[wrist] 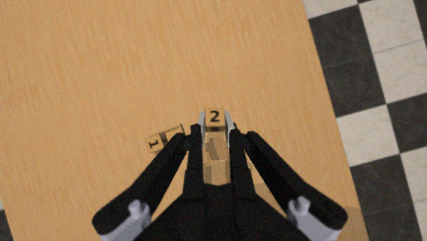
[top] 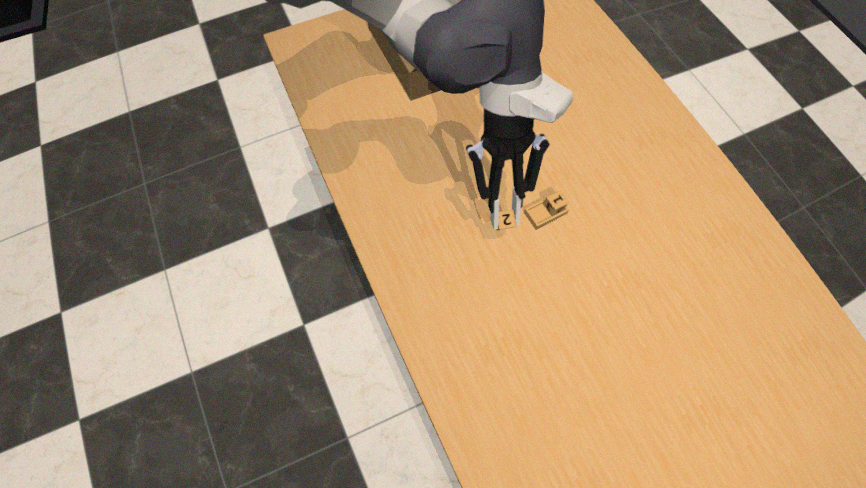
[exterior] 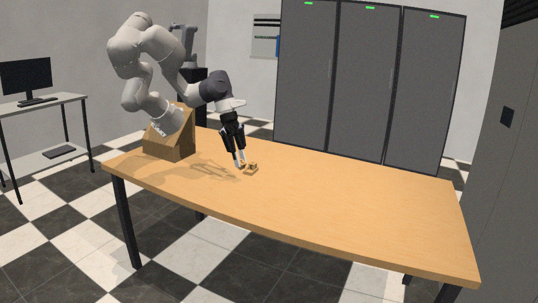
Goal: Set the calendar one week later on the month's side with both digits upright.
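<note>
Fingers closed on the "2" cube, held just off the tabletop. Tray lies just beside it, toward the "1" cube seated inside.

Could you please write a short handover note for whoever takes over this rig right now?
Gripper: shut on the cube showing 2, held beside the tray, outside it; whether it touches the table is unclear.
Tray: flat on the table, with the cube showing 1 standing at one end; the other place is free.
Done: one cube taken out and gripped.
Left: turn the held cube to the digit needed, set it flat in the tray beside the other cube, check both digits stand upright on the month side, let go.
</note>
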### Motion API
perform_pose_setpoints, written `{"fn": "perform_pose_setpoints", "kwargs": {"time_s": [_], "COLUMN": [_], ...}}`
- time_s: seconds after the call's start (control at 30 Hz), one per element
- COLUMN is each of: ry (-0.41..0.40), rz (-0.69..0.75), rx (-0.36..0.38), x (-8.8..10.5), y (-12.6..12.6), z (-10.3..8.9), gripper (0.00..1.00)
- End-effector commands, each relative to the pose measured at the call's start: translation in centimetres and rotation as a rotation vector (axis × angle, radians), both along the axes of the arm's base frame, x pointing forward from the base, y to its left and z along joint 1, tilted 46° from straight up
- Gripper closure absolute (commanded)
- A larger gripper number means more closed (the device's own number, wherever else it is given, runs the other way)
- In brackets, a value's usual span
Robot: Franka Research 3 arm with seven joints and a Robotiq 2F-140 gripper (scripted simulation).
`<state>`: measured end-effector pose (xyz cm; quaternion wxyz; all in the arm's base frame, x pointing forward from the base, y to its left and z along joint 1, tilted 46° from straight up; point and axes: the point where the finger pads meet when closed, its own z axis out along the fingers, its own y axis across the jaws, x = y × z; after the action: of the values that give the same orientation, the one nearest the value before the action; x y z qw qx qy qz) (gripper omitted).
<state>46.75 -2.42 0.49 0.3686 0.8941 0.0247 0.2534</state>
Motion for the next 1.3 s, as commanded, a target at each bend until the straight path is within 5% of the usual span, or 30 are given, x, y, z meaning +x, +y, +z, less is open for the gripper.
{"fn": "perform_pose_setpoints", "kwargs": {"time_s": [0.0,0.27,0.47,0.93,1.27], "ry": [0.165,0.179,0.289,0.365,0.503], "rz": [0.014,-0.002,-0.12,-0.186,-0.329], "rx": [-0.047,-0.046,-0.044,-0.025,-0.013], "x": [-0.5,-0.1,0.3,0.6,0.9], "y": [0.3,0.4,0.2,0.5,0.3], "z": [-0.4,-0.2,-0.1,-0.1,-0.1], "gripper": [0.83,0.83,0.83,0.83,0.83]}}
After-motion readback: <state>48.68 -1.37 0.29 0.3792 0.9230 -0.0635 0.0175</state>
